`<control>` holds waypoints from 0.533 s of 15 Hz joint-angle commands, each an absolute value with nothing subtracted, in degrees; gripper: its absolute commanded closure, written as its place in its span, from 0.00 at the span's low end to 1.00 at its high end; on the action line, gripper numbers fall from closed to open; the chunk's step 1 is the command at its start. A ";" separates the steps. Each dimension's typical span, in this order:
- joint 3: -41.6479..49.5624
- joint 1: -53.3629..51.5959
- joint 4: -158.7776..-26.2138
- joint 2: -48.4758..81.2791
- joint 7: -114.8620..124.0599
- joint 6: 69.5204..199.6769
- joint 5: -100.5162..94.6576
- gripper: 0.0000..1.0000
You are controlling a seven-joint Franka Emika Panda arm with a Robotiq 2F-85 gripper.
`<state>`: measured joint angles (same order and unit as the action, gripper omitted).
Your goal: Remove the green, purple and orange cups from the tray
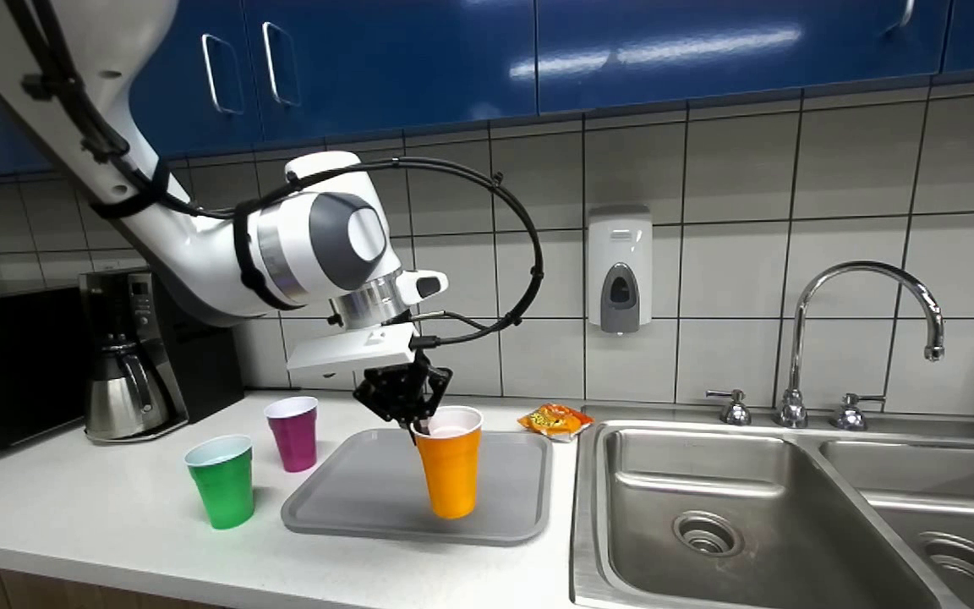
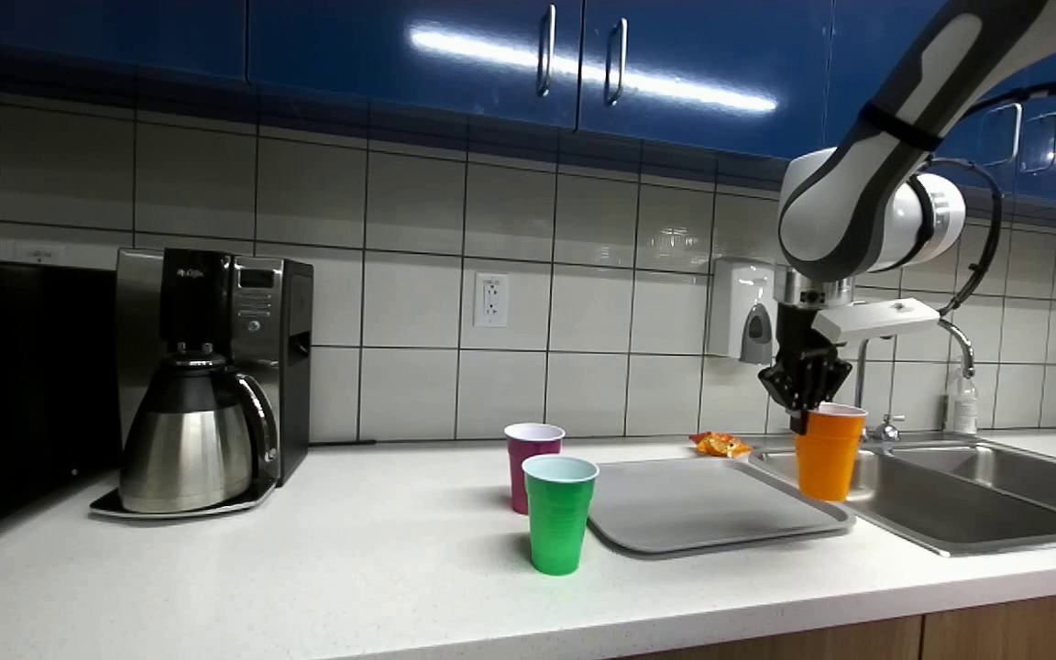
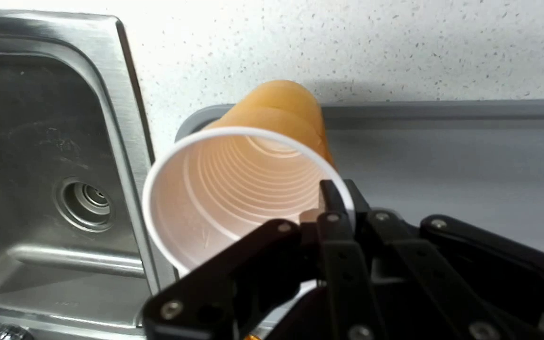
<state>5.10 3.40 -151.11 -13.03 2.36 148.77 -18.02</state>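
My gripper [image 3: 343, 190] is shut on the rim of the orange cup [image 3: 284, 106], one finger inside the cup and one outside. In both exterior views the orange cup [image 1: 451, 475] hangs nearly upright from the gripper [image 1: 421, 428], raised over the end of the grey tray [image 1: 352, 499] nearest the sink. Off the tray, on the white counter, stand the green cup [image 1: 227, 489] and the purple cup [image 1: 296, 436], both upright. The green cup [image 2: 559, 524] partly covers the purple cup [image 2: 522, 458] in an exterior view.
A steel sink [image 1: 586, 524] with a tall faucet [image 1: 796, 338] adjoins the tray's end. An orange snack packet [image 1: 555, 419] lies behind the tray, by the sink. A coffee maker [image 2: 294, 367] with its steel pot [image 2: 189, 449] stands farther along the counter.
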 commanded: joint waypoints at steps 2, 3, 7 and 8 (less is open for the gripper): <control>3.97 5.08 -153.22 -15.23 2.17 147.63 -17.84 0.99; 3.90 5.11 -153.69 -15.61 2.22 147.47 -17.92 0.99; 4.13 5.26 -155.20 -15.58 2.00 148.33 -17.91 0.99; 4.19 5.31 -155.57 -15.56 1.95 148.62 -17.95 0.99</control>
<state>5.13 3.70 -153.25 -13.16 2.36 148.75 -18.02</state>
